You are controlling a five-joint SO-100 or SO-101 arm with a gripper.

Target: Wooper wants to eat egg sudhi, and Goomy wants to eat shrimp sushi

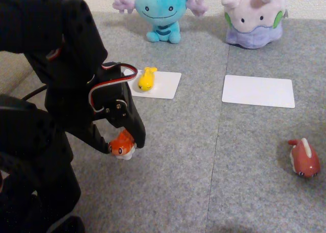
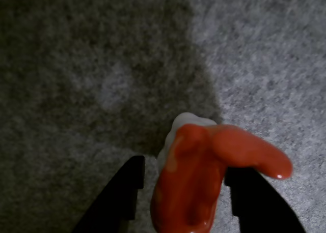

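My gripper (image 1: 124, 145) is closing on the shrimp sushi (image 1: 122, 140), an orange fish toy with a white underside, low over the grey carpet at the left. In the wrist view the shrimp sushi (image 2: 193, 182) sits between the two black fingers (image 2: 127, 187), tail up, within my gripper (image 2: 187, 167). The yellow egg sushi (image 1: 146, 79) lies on a white card (image 1: 165, 85) in front of the blue Wooper (image 1: 162, 11). The lilac Goomy (image 1: 253, 17) sits at the back right behind a second, bare white card (image 1: 259, 90).
A dark red toy with a white stripe (image 1: 304, 159) lies on the carpet at the right. The black arm (image 1: 56, 90) takes up the left side of the other view. Grey carpet tiles (image 1: 204, 182) lie open between the gripper and the right card.
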